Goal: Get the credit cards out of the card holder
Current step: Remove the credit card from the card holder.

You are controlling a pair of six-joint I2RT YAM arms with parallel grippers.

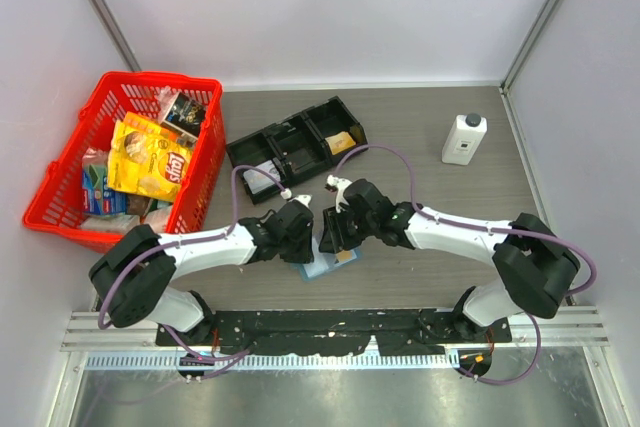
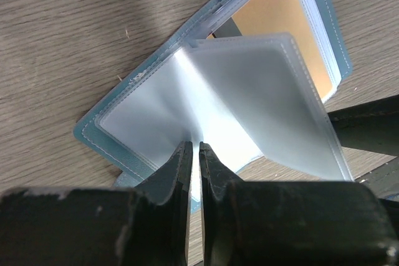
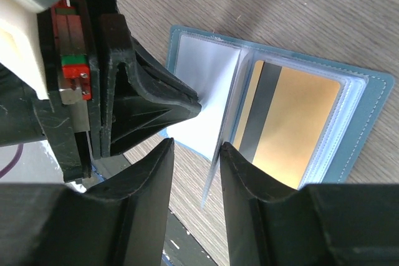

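Note:
The light-blue card holder point(image 1: 320, 265) lies open on the table between my two grippers. In the left wrist view the holder point(image 2: 93, 134) shows clear plastic sleeves fanned up. A gold card point(image 3: 299, 126) with a dark stripe sits in a sleeve on one half; it also shows in the left wrist view point(image 2: 280, 23). My left gripper point(image 2: 193, 149) is shut on a clear sleeve. My right gripper point(image 3: 195, 144) is open, with one upright clear sleeve point(image 3: 215, 172) between its jaws, next to the right finger. No whitish card shows in the holder.
A black three-compartment tray point(image 1: 300, 137) lies behind the holder, with a yellowish card and a whitish one in it. A red basket point(image 1: 205, 172) of snack packs stands at the left. A white bottle point(image 1: 464, 139) stands at the back right.

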